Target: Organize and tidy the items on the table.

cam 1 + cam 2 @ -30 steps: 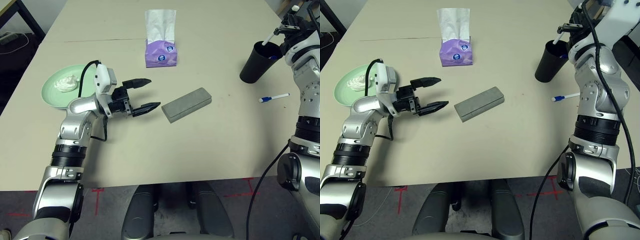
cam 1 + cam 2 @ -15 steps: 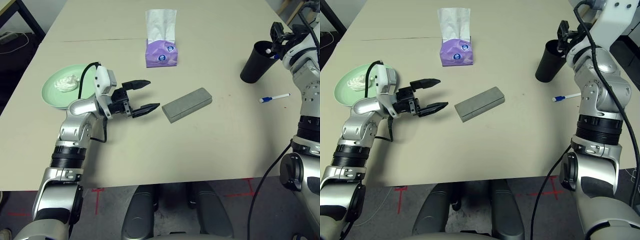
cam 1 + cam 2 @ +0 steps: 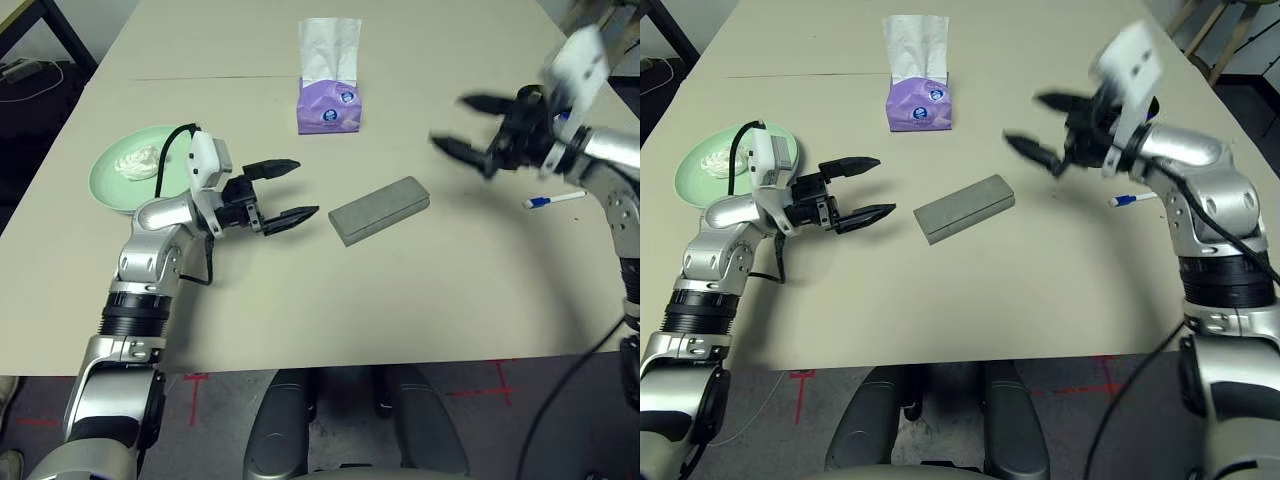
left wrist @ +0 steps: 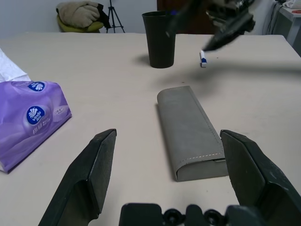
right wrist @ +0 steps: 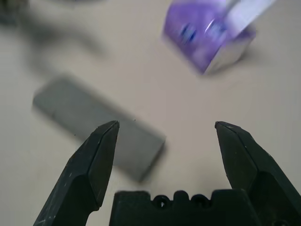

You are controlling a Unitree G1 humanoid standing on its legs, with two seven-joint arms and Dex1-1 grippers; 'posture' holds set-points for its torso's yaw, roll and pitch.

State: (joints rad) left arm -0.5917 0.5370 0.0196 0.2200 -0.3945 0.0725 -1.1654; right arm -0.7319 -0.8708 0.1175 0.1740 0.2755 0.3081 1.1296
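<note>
The grey glasses case [image 3: 379, 209] lies at the middle of the beige table [image 3: 400, 300]. My left gripper [image 3: 308, 187] hovers open just left of it, apart from it, with nothing between the fingers. My right gripper [image 3: 446, 120] hangs open and blurred above the table, behind and to the right of the case. Under that arm lies a white blue-capped pen [image 3: 551, 199]. The black cup [image 4: 160, 33] stands upright beyond the case. A pale green plate [image 3: 112, 190] at the left holds the white tissue wad [image 3: 137, 160]. Sunglasses and the pale blue plate are out of view.
A purple tissue pack [image 3: 328, 100] with a white tissue sticking up stands behind the case, near the table's seam line. Dark floor and a dark table leg lie past the table's left edge. Bare tabletop stretches in front of the case.
My right gripper has swung away from over the black cup, leftward and down towards the table's middle, and stands open. The left arm has held still. The camera has shifted slightly.
</note>
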